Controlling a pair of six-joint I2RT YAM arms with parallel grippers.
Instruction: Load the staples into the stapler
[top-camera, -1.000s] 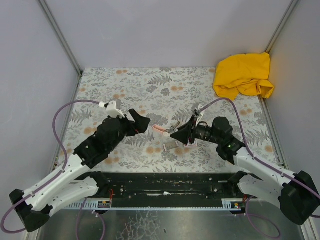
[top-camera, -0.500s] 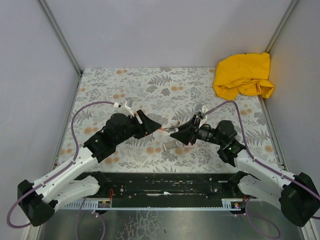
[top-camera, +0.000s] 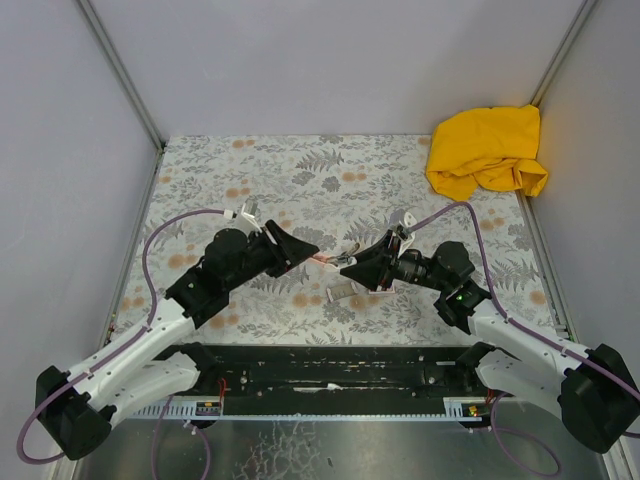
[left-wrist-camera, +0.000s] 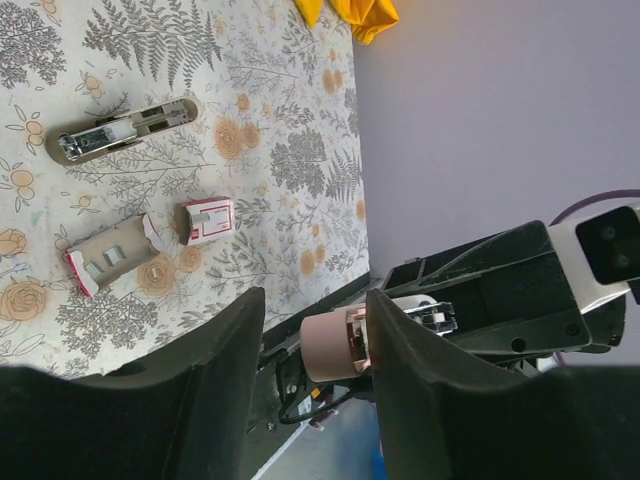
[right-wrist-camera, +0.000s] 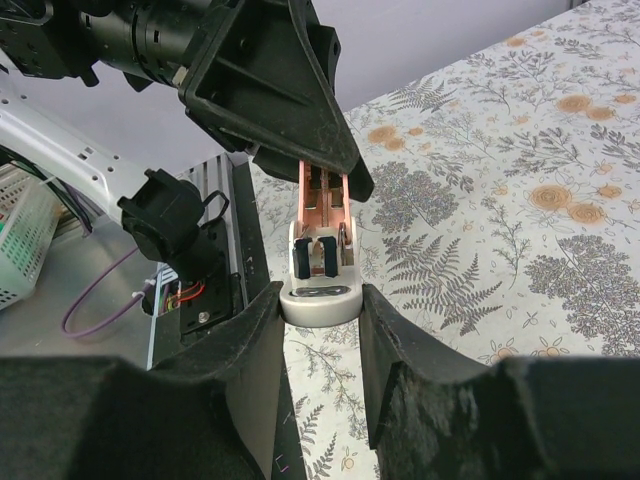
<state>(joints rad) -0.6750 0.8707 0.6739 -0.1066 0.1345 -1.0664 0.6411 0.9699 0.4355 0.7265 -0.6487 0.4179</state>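
Two hands meet above the middle of the worktop (top-camera: 300, 170) in the overhead view. The left hand (top-camera: 303, 250) reaches in from 9 o'clock and the right hand (top-camera: 352, 268) from 3 o'clock. The stapler (top-camera: 328, 260) bridges the space between them, clear of the surface. A yellow cloth (top-camera: 487, 150) lies at 1 o'clock, well apart and not involved.

Left wrist view: the left fingers (left-wrist-camera: 215, 380) stand apart around the stapler's pink end. A gap shows on the 9 o'clock side, so I judge this hand not clamped. On the worktop beyond lie a beige-and-metal bar (left-wrist-camera: 125, 128) at 11 o'clock and a white-and-red box (left-wrist-camera: 207, 220). Just beside the box is an open tray (left-wrist-camera: 75, 272) holding small grey pieces, probably the staples (left-wrist-camera: 112, 256), too small to confirm.

Right wrist view: the right hand is clamped on the stapler's cream end, with both fingers touching its sides. The pink rails point to 12 o'clock, into the left hand. My judgement is that the right hand serves as a vice so the left can grip and open the far end. The staples lie unloaded because no channel is yet exposed to receive them.
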